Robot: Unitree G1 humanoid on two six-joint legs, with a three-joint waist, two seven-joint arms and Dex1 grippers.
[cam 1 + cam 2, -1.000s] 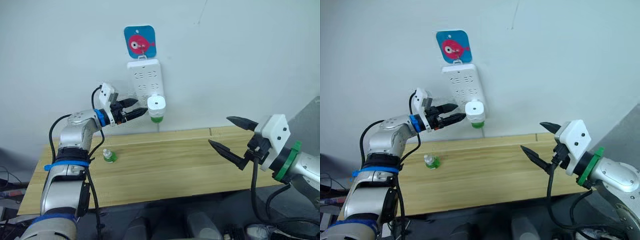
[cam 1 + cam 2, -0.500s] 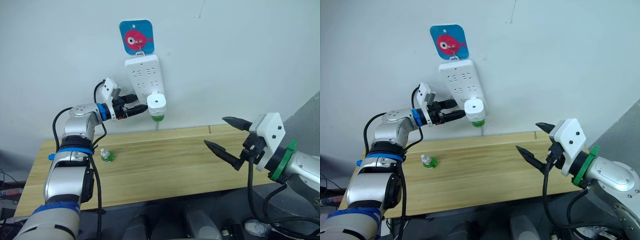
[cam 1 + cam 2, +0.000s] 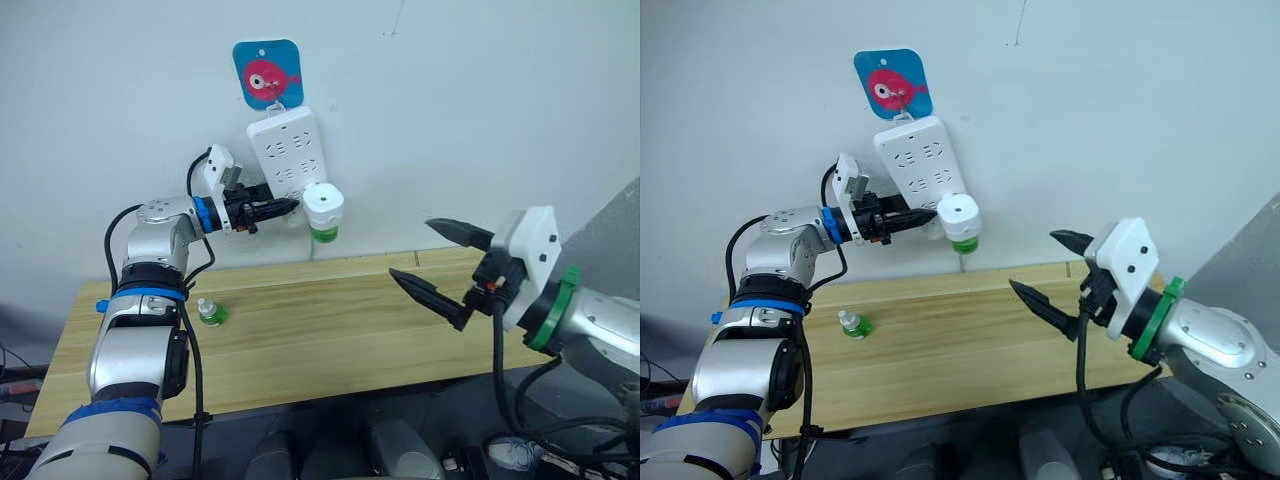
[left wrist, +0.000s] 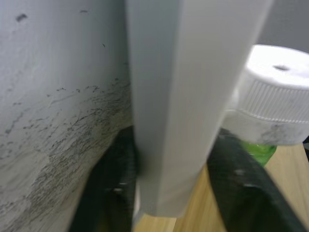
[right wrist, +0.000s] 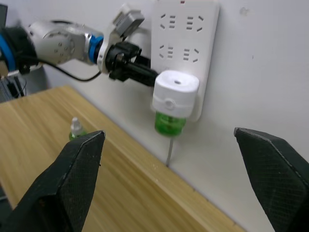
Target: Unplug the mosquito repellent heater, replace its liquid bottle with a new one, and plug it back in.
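Note:
The white mosquito repellent heater (image 3: 323,200), with a green liquid bottle (image 3: 323,234) under it, is plugged into the bottom of the wall power strip (image 3: 285,150). My left gripper (image 3: 290,206) reaches in from the left. In the left wrist view its fingers (image 4: 116,186) sit on either side of the strip's (image 4: 178,96) lower edge, just beside the heater (image 4: 275,96). My right gripper (image 3: 410,247) hangs open over the table's right part, pointing at the heater (image 5: 175,93) from a distance. A second small green bottle (image 3: 210,313) stands on the table's left.
The wooden table (image 3: 330,320) runs along the wall under the strip. A blue card with a red fish (image 3: 266,74) hangs above the strip. A thin cable (image 5: 168,151) drops from the strip to the table.
The camera has shifted. My left gripper has pushed forward from beside the heater onto the strip's lower edge. My right gripper has moved a little left and up toward the heater.

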